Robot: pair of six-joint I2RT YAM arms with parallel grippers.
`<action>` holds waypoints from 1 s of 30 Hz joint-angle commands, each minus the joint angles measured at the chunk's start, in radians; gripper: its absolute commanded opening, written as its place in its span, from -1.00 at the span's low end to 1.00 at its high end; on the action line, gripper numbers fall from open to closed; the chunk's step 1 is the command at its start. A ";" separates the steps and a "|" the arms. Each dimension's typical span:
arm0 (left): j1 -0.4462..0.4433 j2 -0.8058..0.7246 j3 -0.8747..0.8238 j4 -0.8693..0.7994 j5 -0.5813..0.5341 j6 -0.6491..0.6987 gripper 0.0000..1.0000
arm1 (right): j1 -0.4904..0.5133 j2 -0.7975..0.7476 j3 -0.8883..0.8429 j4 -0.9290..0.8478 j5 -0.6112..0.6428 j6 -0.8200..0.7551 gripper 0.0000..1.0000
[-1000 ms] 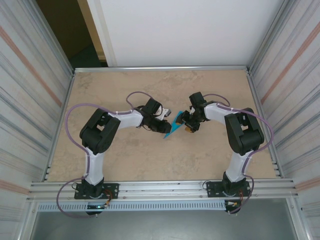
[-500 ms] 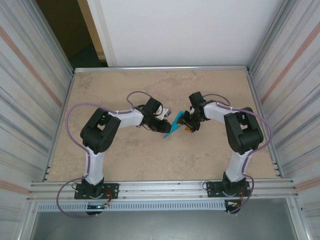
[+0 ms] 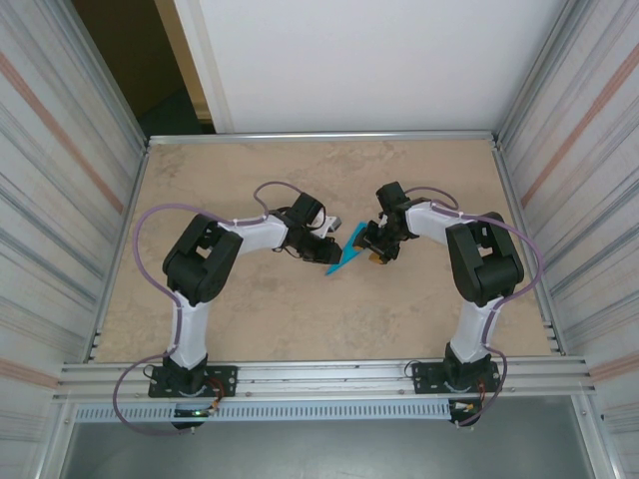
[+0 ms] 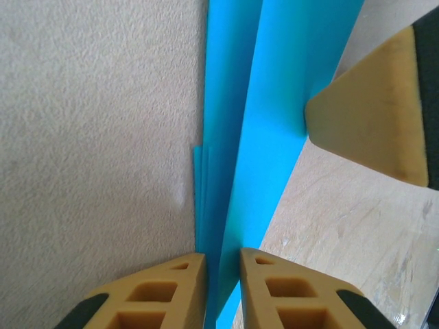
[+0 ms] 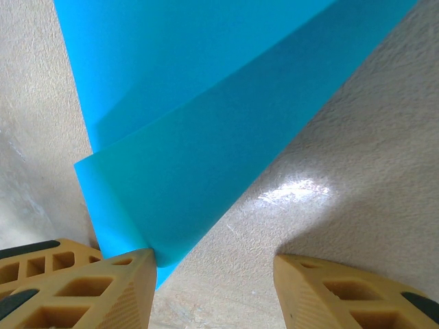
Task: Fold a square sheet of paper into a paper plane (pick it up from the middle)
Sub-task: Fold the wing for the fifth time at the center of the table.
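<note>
The surface [image 3: 419,180] is a beige, marble-like board with a pale light reflection [image 5: 295,192] on it. Ribbed metal walls [image 3: 60,180] stand at both sides. Behind it is a white panel [image 3: 369,60], with a dark opening [image 3: 120,60] at its left. An aluminium rail [image 3: 319,377] closes the near edge.

The paper [image 5: 206,137] is thin, smooth and matt teal. The table [image 5: 370,137] is finely grained beige with one glossy glare patch. The left gripper [image 4: 221,253] has matt tan plastic-looking fingers [image 4: 164,295] with moulded hollow cells.
</note>
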 commanded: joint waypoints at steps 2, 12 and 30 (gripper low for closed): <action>-0.009 0.099 -0.026 -0.086 -0.111 -0.001 -0.56 | 0.028 0.188 -0.062 0.113 0.125 -0.012 -0.01; -0.011 0.109 -0.022 -0.114 -0.134 0.000 -0.56 | 0.022 0.093 -0.032 0.120 0.053 -0.046 0.01; -0.015 0.113 -0.009 -0.123 -0.138 -0.002 -0.56 | 0.041 -0.204 -0.121 0.327 -0.108 -0.105 -0.44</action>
